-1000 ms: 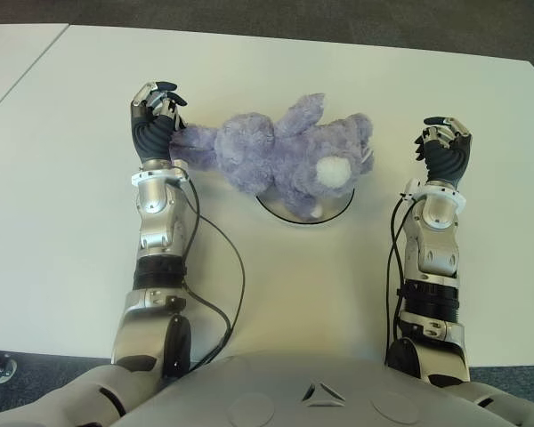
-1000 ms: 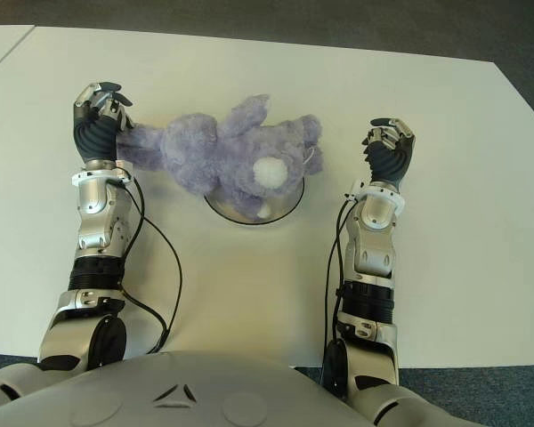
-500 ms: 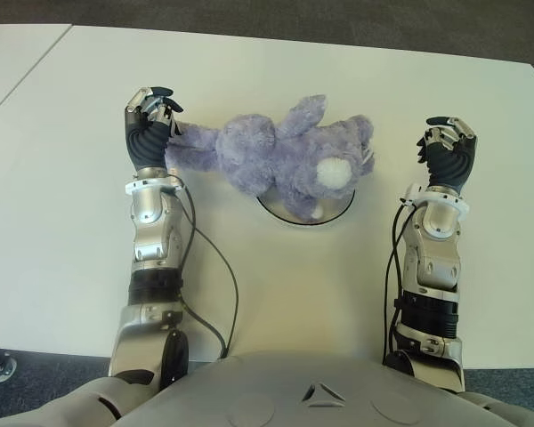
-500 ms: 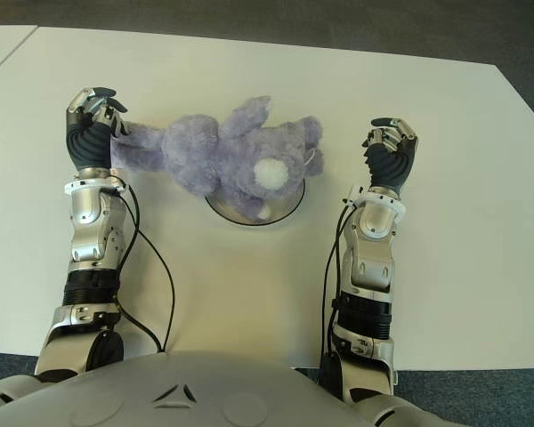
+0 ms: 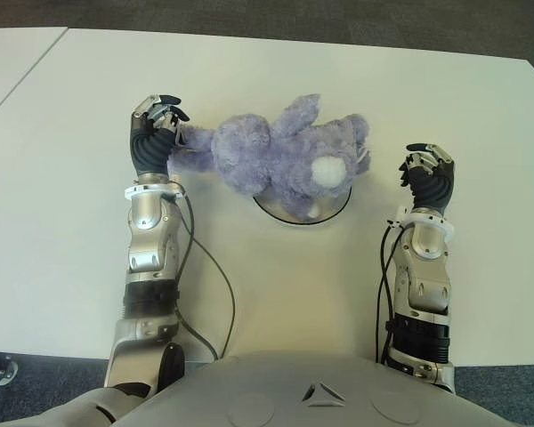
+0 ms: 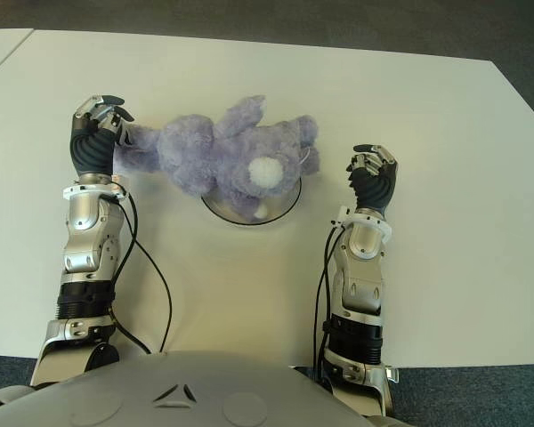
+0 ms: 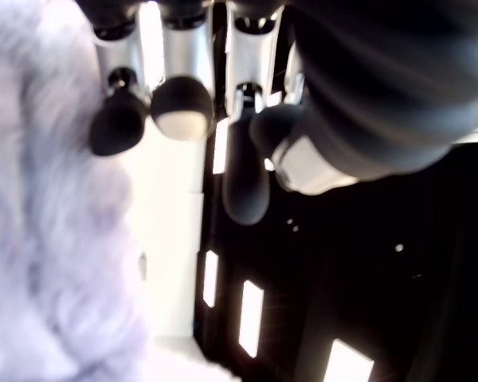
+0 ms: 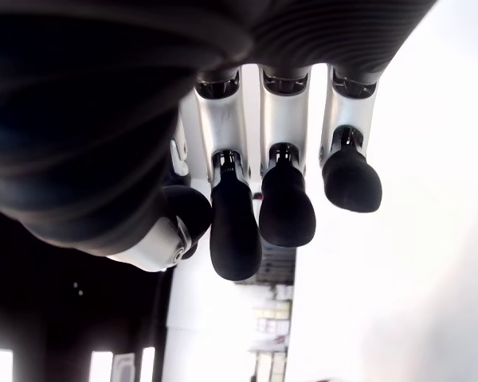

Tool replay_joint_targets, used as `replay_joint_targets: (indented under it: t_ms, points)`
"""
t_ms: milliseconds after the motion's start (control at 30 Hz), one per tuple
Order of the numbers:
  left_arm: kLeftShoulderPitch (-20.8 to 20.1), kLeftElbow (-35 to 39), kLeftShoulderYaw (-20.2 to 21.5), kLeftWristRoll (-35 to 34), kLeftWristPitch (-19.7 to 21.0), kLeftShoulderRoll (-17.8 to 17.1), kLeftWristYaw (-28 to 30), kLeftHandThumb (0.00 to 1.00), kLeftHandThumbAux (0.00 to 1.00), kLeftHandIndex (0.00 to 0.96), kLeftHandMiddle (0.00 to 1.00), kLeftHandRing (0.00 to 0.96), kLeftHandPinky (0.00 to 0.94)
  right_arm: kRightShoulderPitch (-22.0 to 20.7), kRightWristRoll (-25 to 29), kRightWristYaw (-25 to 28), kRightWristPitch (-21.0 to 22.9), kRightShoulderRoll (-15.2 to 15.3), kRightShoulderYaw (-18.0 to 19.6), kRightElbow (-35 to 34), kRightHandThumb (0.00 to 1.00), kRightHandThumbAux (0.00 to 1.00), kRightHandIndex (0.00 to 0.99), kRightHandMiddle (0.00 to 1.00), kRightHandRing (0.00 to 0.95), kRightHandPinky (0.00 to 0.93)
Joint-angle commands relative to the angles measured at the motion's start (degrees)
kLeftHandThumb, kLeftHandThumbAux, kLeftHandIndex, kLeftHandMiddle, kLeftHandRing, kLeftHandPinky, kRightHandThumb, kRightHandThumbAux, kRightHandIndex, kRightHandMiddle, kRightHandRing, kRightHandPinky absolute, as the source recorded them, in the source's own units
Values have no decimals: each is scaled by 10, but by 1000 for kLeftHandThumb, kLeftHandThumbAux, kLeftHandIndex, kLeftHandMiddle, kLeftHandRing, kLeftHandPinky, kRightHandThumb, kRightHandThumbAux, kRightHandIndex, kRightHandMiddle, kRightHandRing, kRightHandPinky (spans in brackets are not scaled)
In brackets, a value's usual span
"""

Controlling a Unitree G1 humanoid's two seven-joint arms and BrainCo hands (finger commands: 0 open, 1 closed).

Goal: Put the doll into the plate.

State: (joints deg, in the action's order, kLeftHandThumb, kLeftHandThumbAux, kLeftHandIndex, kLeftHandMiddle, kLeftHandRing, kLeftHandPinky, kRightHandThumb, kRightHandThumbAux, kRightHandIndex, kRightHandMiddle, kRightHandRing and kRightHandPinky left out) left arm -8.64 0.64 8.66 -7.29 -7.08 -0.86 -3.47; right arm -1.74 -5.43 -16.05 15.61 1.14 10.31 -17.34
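Mostly done by the look of it. Left eye view: purple doll (image 5: 285,158) lies across the plate (image 5: 334,206), body over it, head past its left rim, only the near rim showing; one limb sticks out past the rim toward the left hand (image 5: 153,133). That hand sits at the limb's tip, touching or nearly so. Right hand (image 5: 427,176) is just right of the plate, off the doll, on the white table (image 5: 276,294).

Right eye view: same layout, doll draped on plate, outstretched limb ending at left fingers (image 6: 107,110); contact unclear.

Left wrist view: fingertips (image 7: 179,105) hang apart, nothing clamped between them, purple fur just beside them.

Right wrist view: right fingers (image 8: 287,203) loosely curled, holding nothing.

Judgement: placement looks about complete, with the left hand apparently let go. Left to do: clear the left hand away; limb overhang may or may not matter.
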Motion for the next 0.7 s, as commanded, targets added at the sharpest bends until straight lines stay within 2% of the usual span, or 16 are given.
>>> replay_joint_targets:
  t_ms: [33, 267, 700]
  points:
    - [49, 25, -18, 14, 37, 11, -6, 721, 701, 443, 886, 892, 887, 6, -3, 4, 16, -4, -2, -5, 718, 714, 435, 713, 743, 759]
    - [56, 38, -26, 24, 54, 13, -10, 721, 702, 443, 891, 897, 892, 5, -6, 3, 20, -5, -4, -1, 717, 714, 435, 710, 742, 756]
    - [61, 19, -27, 17, 46, 22, -9, 722, 702, 443, 891, 895, 893, 0, -3, 9, 23, -2, -3, 14, 717, 714, 435, 711, 743, 757]
